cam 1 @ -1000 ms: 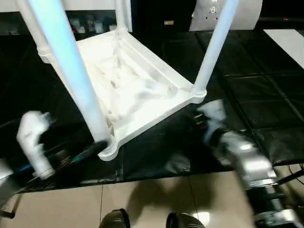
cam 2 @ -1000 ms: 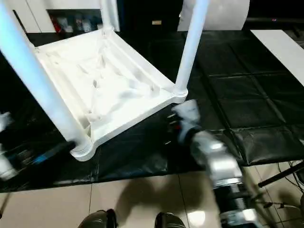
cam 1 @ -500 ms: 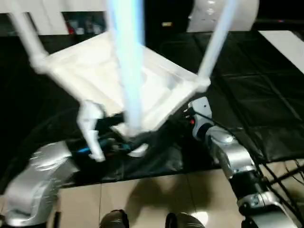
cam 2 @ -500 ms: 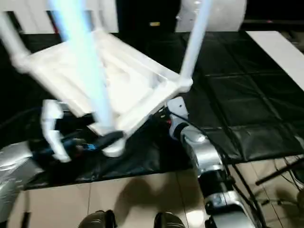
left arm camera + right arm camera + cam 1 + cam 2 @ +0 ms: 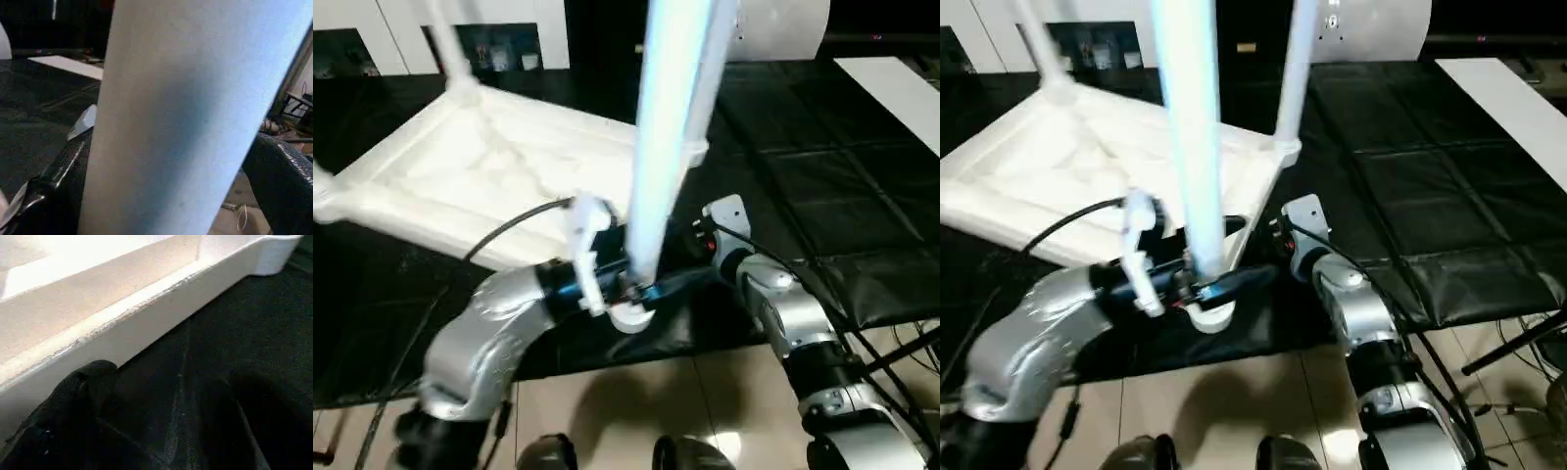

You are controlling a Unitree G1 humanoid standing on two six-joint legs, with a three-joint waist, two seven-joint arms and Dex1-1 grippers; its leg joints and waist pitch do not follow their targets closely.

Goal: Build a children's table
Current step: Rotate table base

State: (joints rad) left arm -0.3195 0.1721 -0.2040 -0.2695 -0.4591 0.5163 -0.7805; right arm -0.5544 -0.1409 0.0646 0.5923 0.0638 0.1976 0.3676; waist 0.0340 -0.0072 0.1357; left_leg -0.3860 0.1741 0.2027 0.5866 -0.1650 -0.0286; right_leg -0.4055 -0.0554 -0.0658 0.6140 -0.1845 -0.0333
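Note:
The children's table (image 5: 499, 171) lies upside down on the black-covered work table (image 5: 822, 176), tilted, with its white tube legs pointing up. The near leg (image 5: 661, 147) rises from a corner socket (image 5: 628, 315) that sits short of the work table's front edge. My left gripper (image 5: 631, 291) is open and straddles this leg just above the socket. In the left wrist view the leg (image 5: 186, 122) stands between the two black fingers (image 5: 61, 169). My right gripper (image 5: 166, 396) is open, low on the black cover beside the tabletop's rim (image 5: 146, 318), holding nothing.
A flat white rounded panel (image 5: 783, 24) stands at the back and a white slab (image 5: 891, 83) lies at the far right. Other legs (image 5: 1295, 69) stick up near my arms. Tiled floor (image 5: 607, 401) and my feet (image 5: 548, 452) are below the front edge.
The table has swung and tilted, its near corner sliding right, still short of the front edge. My left arm crossed from the left onto the near leg. My right gripper moved in beside the rim.

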